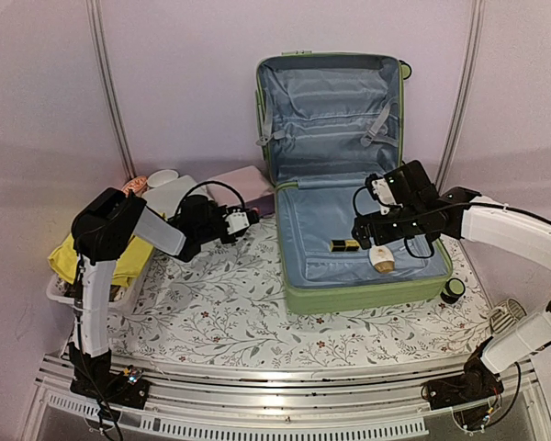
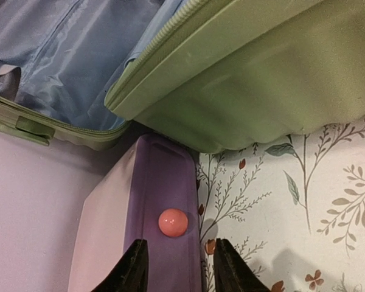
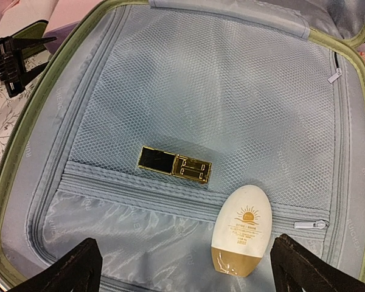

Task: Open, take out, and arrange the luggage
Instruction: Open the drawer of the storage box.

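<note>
Black fingertips (image 3: 67, 274) of the right gripper (image 3: 191, 274) are framing the bottom of its wrist view. They are standing spread wide and holding nothing, and the gripper is hovering over the suitcase's lower half.

The suitcase (image 1: 349, 184) is lying open on the flowered table (image 1: 220, 312). Its green base is resting flat and its lid is standing upright against the back wall, with the grey-blue lining facing out. Inside the base, a gold-and-black case (image 3: 174, 164) is lying flat on the mesh pocket. A white-and-gold bottle (image 3: 241, 231) is lying just beside it, nearer the suitcase's front edge and directly below the open fingers.

A purple box (image 2: 164, 207) is sitting right up against the suitcase's left side, where lid and base meet, and is crowding that corner. A pink knob (image 2: 173, 222) is showing on its face.

The left gripper (image 2: 179, 271) is pointing at this box, partly open and clasping nothing. One finger is hanging over the purple face and the other over the cloth beside the box's edge, with the knob just ahead of the gap.

Well to the left of the suitcase, a white basket (image 1: 60, 292) is holding a yellow cloth (image 1: 73, 257).
</note>
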`<state>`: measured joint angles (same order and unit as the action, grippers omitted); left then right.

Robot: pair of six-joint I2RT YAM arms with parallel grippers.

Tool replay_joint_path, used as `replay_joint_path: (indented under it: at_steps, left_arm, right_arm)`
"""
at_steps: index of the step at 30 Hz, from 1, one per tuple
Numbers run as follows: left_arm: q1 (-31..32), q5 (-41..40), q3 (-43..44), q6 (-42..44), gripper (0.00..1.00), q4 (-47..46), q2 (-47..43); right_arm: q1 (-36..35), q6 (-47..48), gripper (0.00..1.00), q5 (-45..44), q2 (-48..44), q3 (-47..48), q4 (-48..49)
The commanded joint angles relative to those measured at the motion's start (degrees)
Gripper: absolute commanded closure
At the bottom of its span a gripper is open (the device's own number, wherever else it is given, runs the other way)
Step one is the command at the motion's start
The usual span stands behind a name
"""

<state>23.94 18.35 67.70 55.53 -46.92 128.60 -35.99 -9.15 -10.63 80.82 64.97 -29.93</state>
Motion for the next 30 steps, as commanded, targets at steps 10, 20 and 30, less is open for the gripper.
replay_joint_path:
  at_steps: [10,20,30]
  left_arm:
    - [-0.39,-0.99,5.4,3.12,0.62,4.3,3.64]
    - [-0.87,-1.11,9.31,3.46,0.66,7.19,6.23]
    - [-0.11,-6.1,12.83,8.45,0.67,10.08,8.83]
  right_arm:
    - [-0.05,0.44,0.01,-0.71,-0.56,0.05,1.21]
    - [-0.05,0.45,0.01,-0.59,0.35,1.32,0.84]
    - [-0.05,0.53,0.01,-0.89,0.42,1.36,0.78]
